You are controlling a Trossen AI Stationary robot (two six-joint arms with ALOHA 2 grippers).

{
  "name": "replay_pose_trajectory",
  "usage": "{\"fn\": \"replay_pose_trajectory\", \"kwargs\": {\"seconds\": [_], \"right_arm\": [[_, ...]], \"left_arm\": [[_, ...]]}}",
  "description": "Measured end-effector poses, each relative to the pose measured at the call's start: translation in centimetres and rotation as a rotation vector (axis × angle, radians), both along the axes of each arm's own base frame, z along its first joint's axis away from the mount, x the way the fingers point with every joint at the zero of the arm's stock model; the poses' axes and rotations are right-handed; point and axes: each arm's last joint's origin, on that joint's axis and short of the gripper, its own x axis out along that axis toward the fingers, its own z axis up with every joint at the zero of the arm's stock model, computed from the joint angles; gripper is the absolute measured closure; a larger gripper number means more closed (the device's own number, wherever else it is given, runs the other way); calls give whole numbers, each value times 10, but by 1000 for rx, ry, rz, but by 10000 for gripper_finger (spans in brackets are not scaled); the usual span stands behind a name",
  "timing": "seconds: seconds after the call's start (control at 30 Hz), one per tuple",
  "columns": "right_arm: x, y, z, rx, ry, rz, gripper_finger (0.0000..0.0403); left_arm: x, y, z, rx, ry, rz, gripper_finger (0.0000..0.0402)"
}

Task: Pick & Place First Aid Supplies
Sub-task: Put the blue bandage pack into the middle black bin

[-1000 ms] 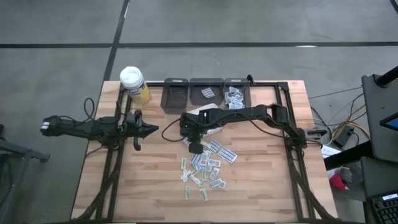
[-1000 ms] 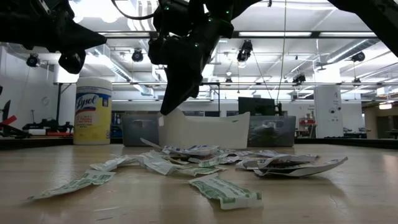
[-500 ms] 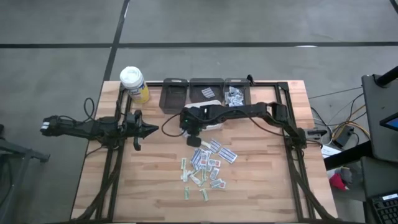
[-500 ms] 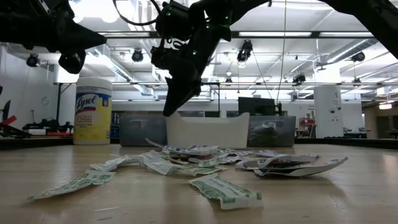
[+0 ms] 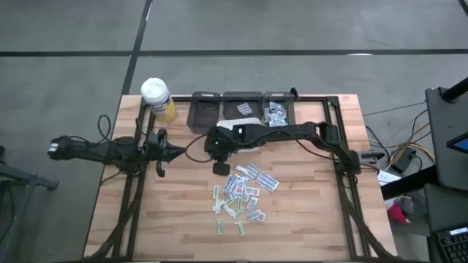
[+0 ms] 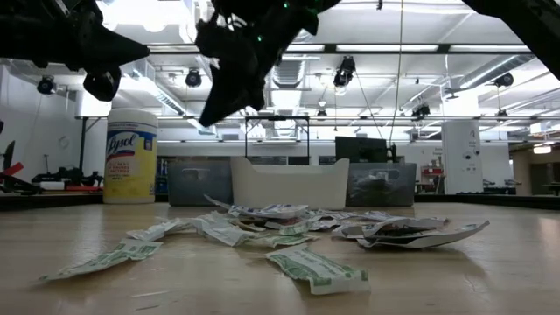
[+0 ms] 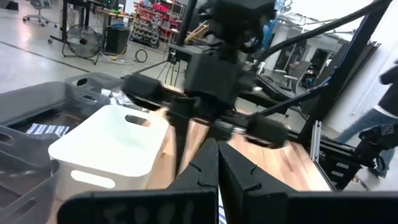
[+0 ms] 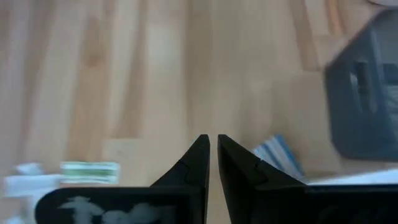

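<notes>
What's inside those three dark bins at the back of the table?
The left bin looks empty. The middle bin holds a few packets, and the right bin a bigger heap. The right arm crosses just in front; what lies deep under the heap cannot be seen.

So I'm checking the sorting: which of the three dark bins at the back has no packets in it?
The left bin, the one nearest the yellow bottle. It looks empty, while the middle bin holds a few packets and the right bin a small heap.

Overhead and table-level cameras share the table (image 5: 183, 219); wrist cameras look close.
</notes>
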Motion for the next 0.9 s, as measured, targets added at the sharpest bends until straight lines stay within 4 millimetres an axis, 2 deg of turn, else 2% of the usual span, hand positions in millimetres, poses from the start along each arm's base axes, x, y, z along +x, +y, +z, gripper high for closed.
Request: {"fn": "replay_pose_trajectory", "kwargs": {"seconds": [0.13, 0.23, 0.43, 0.57, 0.7, 0.77, 0.9], "right_arm": [[-1, 10, 1, 54, 23, -42, 368], [0, 17, -6, 94, 51, -85, 356], [18, 26, -25, 157, 84, -107, 315], [34, 25, -22, 148, 78, -115, 286], [43, 19, -33, 125, 156, -161, 261], [45, 13, -42, 147, 163, -207, 253], [44, 4, -47, 173, 190, -263, 246]], "left_arm": [[-5, 1, 8, 56, 3, -3, 402], [-13, 2, 19, 111, 8, -4, 402], [-37, 5, 35, 145, 17, -2, 402], [-47, 6, 34, 139, 0, -11, 402], [-52, 6, 29, 140, 20, -33, 402], [-52, 6, 28, 143, 29, -35, 402], [-51, 6, 27, 153, 49, -40, 402]]}}
